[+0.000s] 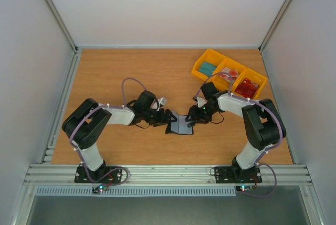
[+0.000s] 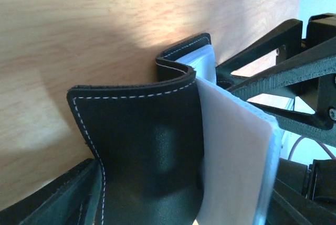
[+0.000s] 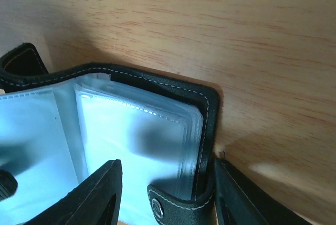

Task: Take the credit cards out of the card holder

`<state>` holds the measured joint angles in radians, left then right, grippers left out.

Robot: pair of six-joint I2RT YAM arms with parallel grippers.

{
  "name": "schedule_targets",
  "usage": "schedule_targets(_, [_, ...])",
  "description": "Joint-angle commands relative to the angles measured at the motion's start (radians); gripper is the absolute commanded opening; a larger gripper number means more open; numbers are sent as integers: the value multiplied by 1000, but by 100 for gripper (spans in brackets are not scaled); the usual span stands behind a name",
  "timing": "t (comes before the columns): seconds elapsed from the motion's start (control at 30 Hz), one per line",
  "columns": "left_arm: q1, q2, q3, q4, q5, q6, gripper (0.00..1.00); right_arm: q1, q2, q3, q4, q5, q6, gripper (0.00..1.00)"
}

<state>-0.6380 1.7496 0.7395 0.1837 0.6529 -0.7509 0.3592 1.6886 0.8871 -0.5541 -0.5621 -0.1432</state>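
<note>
the card holder [image 1: 181, 126] is found lying open on the table [image 1: 131, 73], towards the near side, between the two tools; its dark stitched cover [image 2: 142, 151] is bent upward on the left side, and clear sleeves [image 3: 136, 136] are exposed inside; what the sleeves contain cannot be told. the left tool [image 1: 167, 118] is placed at the holder's left edge, with the cover between its fingers [image 2: 52, 204]; whether it is clamped cannot be told. the right tool [image 1: 192, 116] is seen with its fingers [image 3: 102, 196] apart, astride the holder's right edge and the closure tab [image 3: 173, 201]. a yellow tray [image 1: 201, 61] is noted well apart at the far right, holding teal and red items.
</note>
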Motion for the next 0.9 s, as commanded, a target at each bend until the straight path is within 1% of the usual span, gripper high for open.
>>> schedule_targets(0.0, [-29,24,13,65,33,-7,70,8,14,-25,27,-17,-2,48])
schedule_targets(0.07, [-30,25,12,47,14,-5,62,7,5,-27,28,-11,3,45])
schedule_targets(0.13, [-31,25,12,40,-1,-5,52,7,-3,-31,30,-11,3,42])
schedule_targets(0.2, [-32,25,14,53,-6,-2,43,7,-9,-34,34,-19,2,41])
schedule_targets(0.23, [-34,25,16,61,-12,0,37,7,-13,-36,36,-30,2,41])
schedule_targets(0.33, [-39,13,12,95,-31,5,6,6,-31,-37,27,-34,-13,40])
schedule_targets(0.37, [-41,5,7,107,-33,9,1,0,-41,-37,17,-31,-22,40])
schedule_targets(0.4, [-42,-6,1,118,-31,16,0,-13,-53,-38,9,-41,-30,40])
schedule_targets(0.47, [-42,-41,-13,148,-20,45,0,-74,-100,-57,18,-114,-29,41])
schedule_targets(0.53, [-42,-97,-36,181,-12,97,0,-163,-160,-109,69,-214,3,43])
schedule_targets(0.6, [-43,-174,-55,210,7,201,0,-233,-232,-158,159,-299,48,47])
schedule_targets(0.7, [-42,-257,-75,242,86,330,0,-252,-327,-196,244,-353,84,56])
schedule_targets(0.77, [-41,-309,-79,248,126,432,0,-253,-378,-194,262,-380,78,59])
schedule_targets(0.87, [-36,-376,-66,262,207,485,0,-253,-478,-186,276,-379,60,62])
